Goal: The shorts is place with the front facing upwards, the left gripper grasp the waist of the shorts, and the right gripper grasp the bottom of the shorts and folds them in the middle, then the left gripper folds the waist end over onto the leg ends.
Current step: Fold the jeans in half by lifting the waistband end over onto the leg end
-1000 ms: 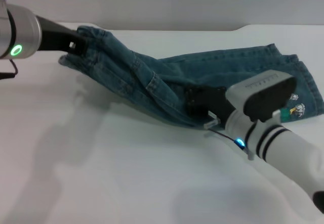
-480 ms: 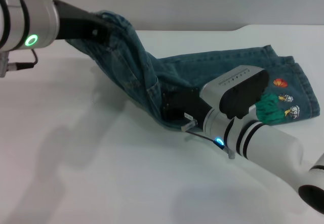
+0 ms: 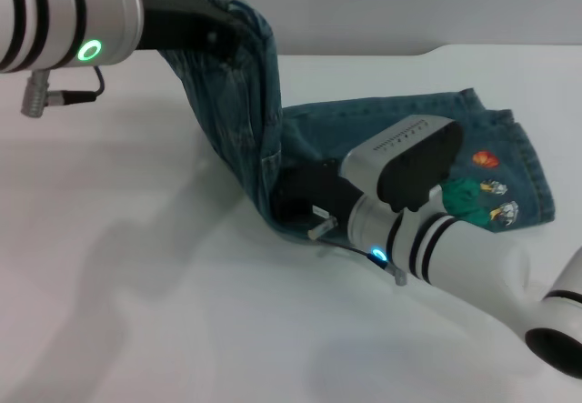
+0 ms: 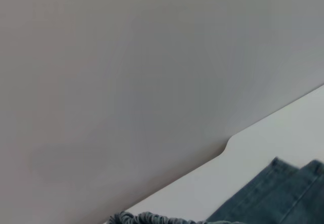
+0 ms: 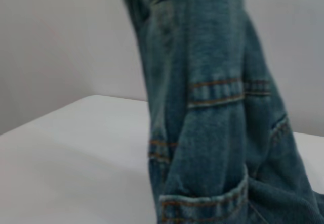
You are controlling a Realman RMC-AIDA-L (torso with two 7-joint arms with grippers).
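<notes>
left gripper: jaws pinching the waist, raised clear of the worktop. Arm carries a lit green ring.
waist: gathered elastic band bunched at the left jaws; in the left wrist view only a ruffled strip shows at the picture's edge.
shorts: blue denim. The cloth hangs steeply down from the left jaws to a crease on the worktop right by the right gripper; the rest lies flat beyond that crease.
right gripper: low on the denim at the crease, black claw on the cloth. Can't tell how the jaws stand, the wrist housing and fabric cover them.
leg ends: flat on the worktop, well away from both sets of jaws, on the far side of the right arm from the left gripper.
embroidery: small coloured patches on the flat leg, close to the hem.
right wrist view: hanging denim runs down the middle of the frame, with orange-stitched seams and a pocket edge visible and white worktop beneath.
worktop: white, with a notch in its far edge.
</notes>
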